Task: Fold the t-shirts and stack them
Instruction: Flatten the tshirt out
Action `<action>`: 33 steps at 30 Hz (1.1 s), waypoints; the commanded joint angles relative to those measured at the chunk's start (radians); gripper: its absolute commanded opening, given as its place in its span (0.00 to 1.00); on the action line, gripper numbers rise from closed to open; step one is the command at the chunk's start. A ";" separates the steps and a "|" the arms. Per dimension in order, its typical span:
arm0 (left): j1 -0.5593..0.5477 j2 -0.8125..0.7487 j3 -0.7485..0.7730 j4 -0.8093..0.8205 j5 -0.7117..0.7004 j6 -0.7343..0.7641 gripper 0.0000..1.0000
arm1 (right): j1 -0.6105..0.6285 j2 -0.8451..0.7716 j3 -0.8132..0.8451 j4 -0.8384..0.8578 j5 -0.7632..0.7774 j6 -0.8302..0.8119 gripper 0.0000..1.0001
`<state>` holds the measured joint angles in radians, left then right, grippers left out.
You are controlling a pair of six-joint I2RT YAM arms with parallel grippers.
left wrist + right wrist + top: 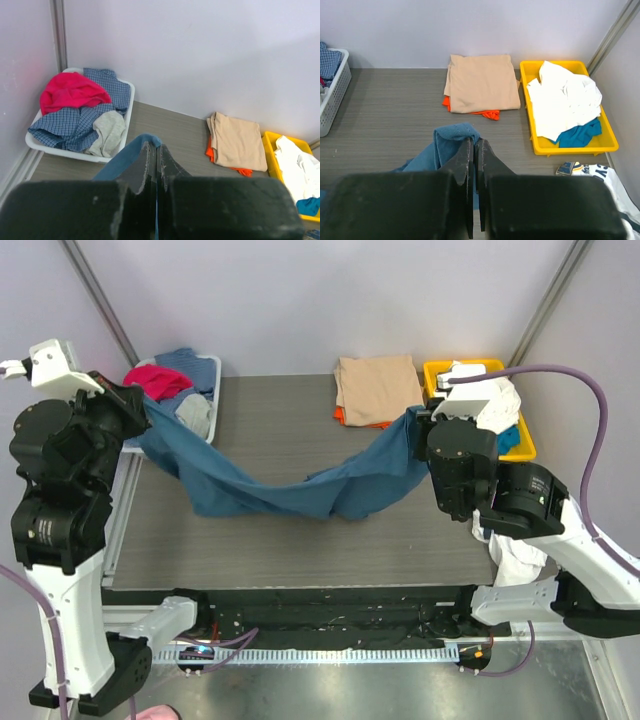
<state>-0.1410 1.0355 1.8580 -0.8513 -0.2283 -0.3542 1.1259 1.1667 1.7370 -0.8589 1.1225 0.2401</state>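
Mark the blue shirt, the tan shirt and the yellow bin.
blue shirt (300, 495): top view, sagging middle.
tan shirt (481, 82): right wrist view, centre of top face.
yellow bin (570, 149): right wrist view, near rim.

A dark teal-blue t-shirt (290, 490) was seen against a grey, wood-grained counter (300, 550). A tan-beige t-shirt (481, 82) and an orange t-shirt (487, 114) were shown. A magenta cloth (70, 92) and a blue-checked cloth (65, 130) were seen in a white basket (75, 153), and a white cloth (565, 100) in a yellow tray (575, 147).
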 commanded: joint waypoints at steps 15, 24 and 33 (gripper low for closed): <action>0.007 0.297 0.127 0.107 0.067 0.063 0.00 | -0.619 0.256 0.136 0.199 -0.549 -0.131 0.01; 0.009 0.474 0.569 0.043 0.095 0.069 0.00 | -0.726 0.560 0.827 0.149 -0.676 -0.153 0.01; 0.009 0.258 0.373 0.136 0.080 0.043 0.00 | -0.724 0.305 0.613 0.325 -0.727 -0.203 0.01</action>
<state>-0.1371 1.3834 2.2848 -0.7979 -0.1463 -0.3080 0.4026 1.6093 2.4611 -0.6617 0.4294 0.0746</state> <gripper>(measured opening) 0.013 0.040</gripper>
